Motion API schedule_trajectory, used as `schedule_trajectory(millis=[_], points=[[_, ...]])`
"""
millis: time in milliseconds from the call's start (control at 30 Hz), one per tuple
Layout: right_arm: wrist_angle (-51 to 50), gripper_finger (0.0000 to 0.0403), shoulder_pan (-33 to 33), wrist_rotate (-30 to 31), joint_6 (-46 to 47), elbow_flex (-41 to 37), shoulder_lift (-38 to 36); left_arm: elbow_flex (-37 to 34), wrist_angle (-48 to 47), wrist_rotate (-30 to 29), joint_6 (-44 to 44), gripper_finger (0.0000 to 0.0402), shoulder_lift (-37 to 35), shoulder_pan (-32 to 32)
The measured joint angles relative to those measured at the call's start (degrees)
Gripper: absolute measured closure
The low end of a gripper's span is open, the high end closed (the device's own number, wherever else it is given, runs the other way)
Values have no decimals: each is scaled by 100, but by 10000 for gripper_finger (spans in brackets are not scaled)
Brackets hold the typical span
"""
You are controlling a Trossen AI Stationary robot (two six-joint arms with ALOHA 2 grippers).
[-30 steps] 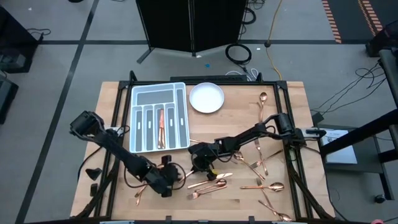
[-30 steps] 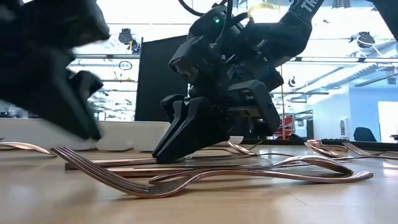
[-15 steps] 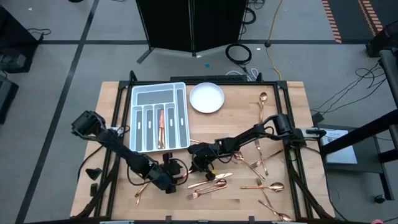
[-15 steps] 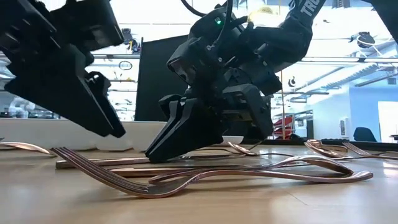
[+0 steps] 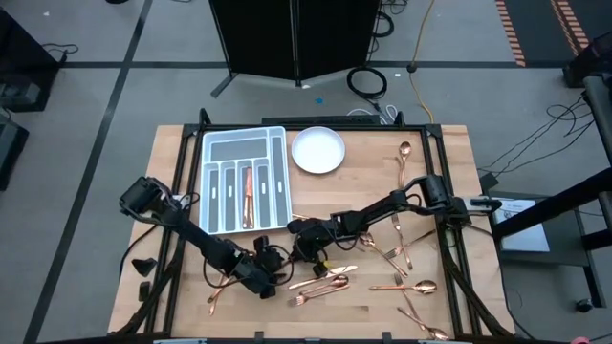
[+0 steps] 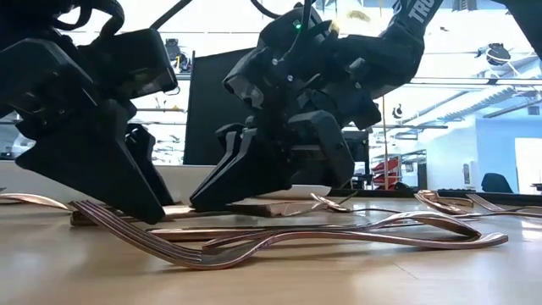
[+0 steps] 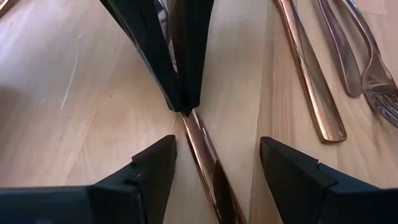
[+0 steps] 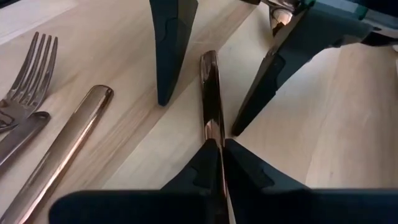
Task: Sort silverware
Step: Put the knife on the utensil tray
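Right gripper [image 8: 217, 146] pinched shut on one end of copper utensil [image 8: 210, 93]. Left gripper [image 7: 214, 162] fingers spread wide, straddling its other end, not touching.

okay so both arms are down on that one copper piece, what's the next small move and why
Probably close the left gripper: its jaws stand open either side of the slim copper utensil handle, whose other end the right gripper already pinches shut, so it looks like a handover.

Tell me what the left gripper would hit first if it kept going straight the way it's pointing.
Probably the right gripper: its shut fingers sit straight ahead of the left gripper, pinching the same copper handle that runs between the left's open fingers.
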Motion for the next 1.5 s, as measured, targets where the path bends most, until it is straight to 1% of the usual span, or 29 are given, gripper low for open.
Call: schedule_trajectory(millis=[367, 433, 600, 933, 1133, 1233, 1300, 1400, 1500], points=[[47, 385, -1, -4, 8, 0, -2, 0, -46, -11, 2, 171, 9, 4], [55, 389, -2, -4, 4, 0, -2, 0, -55, -13, -2, 177, 11, 7], [99, 396, 0, -11, 10, 1, -4, 0, -104, -47, -8, 216, 11, 15], [80, 394, -117, -24, 298, 2, -9, -7, -149, -83, -20, 308, 11, 55], [-204, 394, -160, -38, 295, 11, -15, -7, -129, -57, -13, 362, 13, 83], [-268, 394, -160, -46, 297, 11, -15, 2, -61, -30, -13, 378, 11, 83], [-301, 394, -147, -46, 299, 11, -58, -2, -61, -14, 11, 381, -4, 85], [-416, 393, -142, -46, 298, 11, -282, -2, -66, -13, 26, 382, -7, 111], [-592, 378, -142, -46, 453, 18, -560, -2, -89, 29, 35, 382, -15, 135]])
